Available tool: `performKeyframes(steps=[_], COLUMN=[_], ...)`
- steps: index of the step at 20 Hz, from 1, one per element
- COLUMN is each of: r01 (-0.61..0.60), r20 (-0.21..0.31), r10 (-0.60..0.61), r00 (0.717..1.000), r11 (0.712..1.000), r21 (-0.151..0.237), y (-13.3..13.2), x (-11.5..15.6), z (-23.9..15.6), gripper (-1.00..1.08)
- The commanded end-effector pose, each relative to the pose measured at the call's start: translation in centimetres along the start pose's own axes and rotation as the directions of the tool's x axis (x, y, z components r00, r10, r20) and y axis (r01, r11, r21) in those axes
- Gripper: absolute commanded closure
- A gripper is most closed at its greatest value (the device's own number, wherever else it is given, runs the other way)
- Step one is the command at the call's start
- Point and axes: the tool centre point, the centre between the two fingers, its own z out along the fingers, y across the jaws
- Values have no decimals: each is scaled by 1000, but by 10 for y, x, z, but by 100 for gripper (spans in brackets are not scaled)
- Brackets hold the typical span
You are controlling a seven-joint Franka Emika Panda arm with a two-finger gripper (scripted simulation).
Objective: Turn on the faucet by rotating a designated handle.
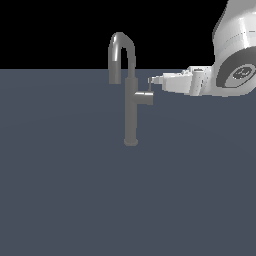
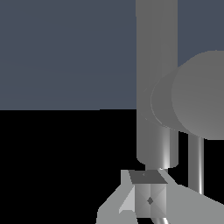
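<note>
The grey faucet (image 1: pixel 131 107) stands upright on the floor, its gooseneck spout (image 1: pixel 121 40) arching toward the exterior view's left. A stubby cylinder (image 1: pixel 145 97) juts from the column toward the exterior view's right, and the thin handle (image 1: pixel 149 86) rises from it. My gripper (image 1: pixel 151 80) reaches in level from the exterior view's right, its tip at the handle's upper end. In the wrist view the fingers (image 2: pixel 141 199) lie pressed together, shut on nothing, with the handle (image 2: pixel 195 162) just beside them and the column (image 2: pixel 156 65) straight ahead. Contact with the handle cannot be told.
The faucet's small round base (image 1: pixel 131 142) sits on a flat blue-grey floor (image 1: pixel 65 190). My white arm (image 1: pixel 235 55) fills the exterior view's upper right corner. Nothing else stands in view.
</note>
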Motion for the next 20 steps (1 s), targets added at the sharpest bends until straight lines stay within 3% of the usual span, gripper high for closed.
performKeyframes(steps=[1,18,20], r01=[0,0,10], r20=[0,0,-3], r10=[0,0,-10], r00=[1000,1000,1000], r11=[1000,1000,1000], r21=[0,1,7], y=[7,48,41], x=[-3,-6,-9], z=[0,0,0], gripper=[108,108,108])
